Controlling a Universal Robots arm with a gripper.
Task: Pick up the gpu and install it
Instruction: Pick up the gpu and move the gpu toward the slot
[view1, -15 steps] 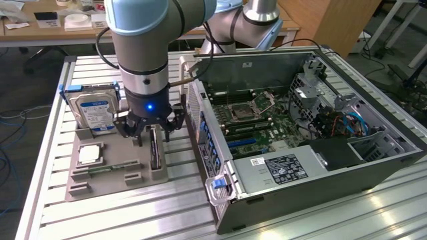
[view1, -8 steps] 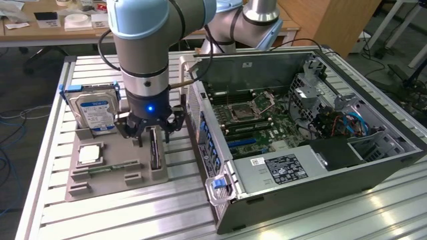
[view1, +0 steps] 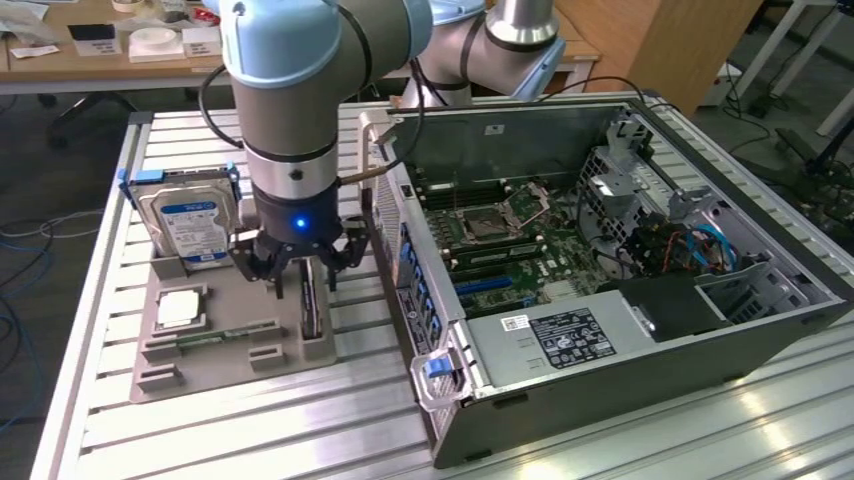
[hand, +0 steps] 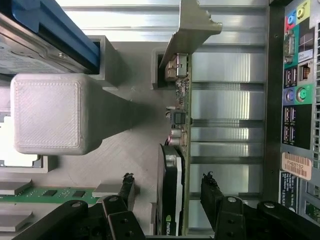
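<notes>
Currently, the task stands at the pick-up stage, and no part of the installation is complete. The gpu (view1: 310, 305) stands on its long edge in a slot of the grey fixture tray (view1: 214, 370), on the exterior view's left of the open computer case (view1: 641, 350) and near the case's rear panel. The gripper (view1: 296, 268) is positioned directly above the card, with its jaws wide apart, one on each side of it. In the wrist view, the gripper (hand: 169, 192) straddles the gpu (hand: 172, 170); a gap shows between each of the fingers (hand: 126, 192) and the card, so nothing is held. The silver bracket (hand: 192, 27) lies at the end of the card away from the fingers. Judged from this, grasping, lifting, transfer to the motherboard (view1: 501, 235) and seating in an expansion slot all remain. The hard drive (view1: 187, 225) and the memory stick (view1: 227, 336) rest in the same tray.
</notes>
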